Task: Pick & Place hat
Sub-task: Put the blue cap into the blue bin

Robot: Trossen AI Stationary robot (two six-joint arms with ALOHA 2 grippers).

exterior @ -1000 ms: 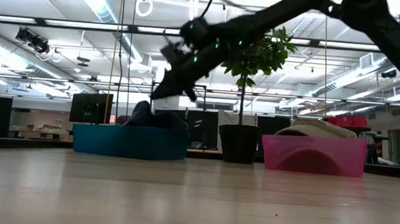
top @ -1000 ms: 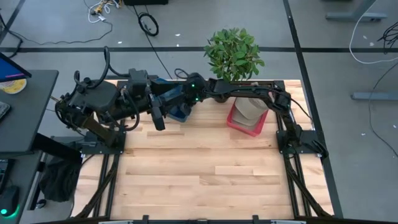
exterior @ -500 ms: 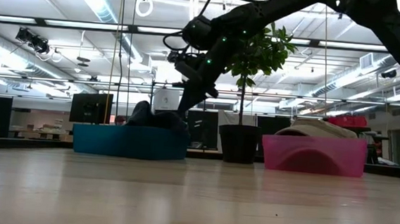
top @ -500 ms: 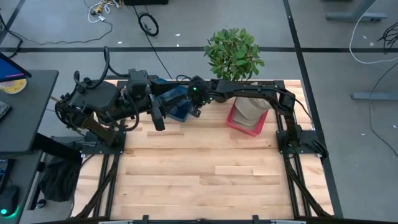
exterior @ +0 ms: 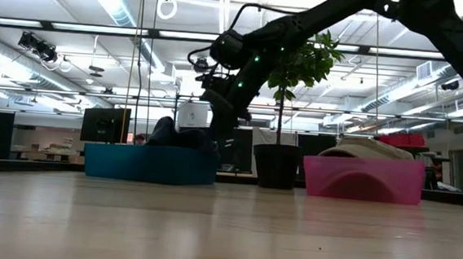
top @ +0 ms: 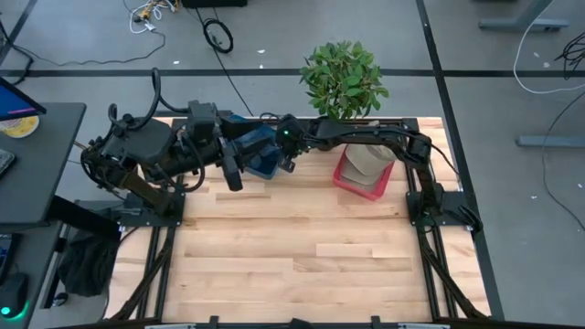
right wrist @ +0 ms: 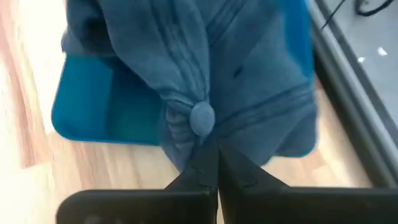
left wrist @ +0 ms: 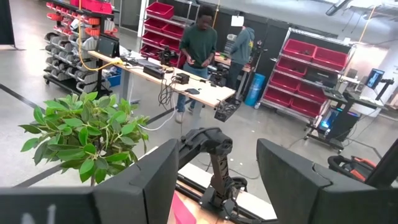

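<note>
A dark blue hat (right wrist: 205,68) with a top button lies in a blue bin (right wrist: 93,112) at the table's far edge and shows as a dark mound (exterior: 174,132) in the low view. My right gripper (right wrist: 211,152) reaches across from the right (top: 289,163) and points down at the hat (exterior: 219,137), with its fingers shut. My left gripper (top: 233,174) waits raised beside the bin's left end, open (left wrist: 217,186), and touches nothing. My right gripper meets the hat's crown cloth (right wrist: 186,134) right beside the top button (right wrist: 202,117), coming from above and pointing down. The shut fingertips cover the exact spot, and the cloth gathers in pleats toward them. The hat still lies in the blue bin.
A pink bin (top: 358,185) with a beige hat (top: 368,157) in it stands to the right of the blue bin and also shows in the low view (exterior: 363,178). A potted plant (top: 343,78) stands behind the far edge. The table's near half is bare wood (top: 302,247).
My right gripper has moved toward the table's right along the blue bin. It has tipped to point more steeply down and has come lower onto the hat. The hat and my left arm have kept still.
</note>
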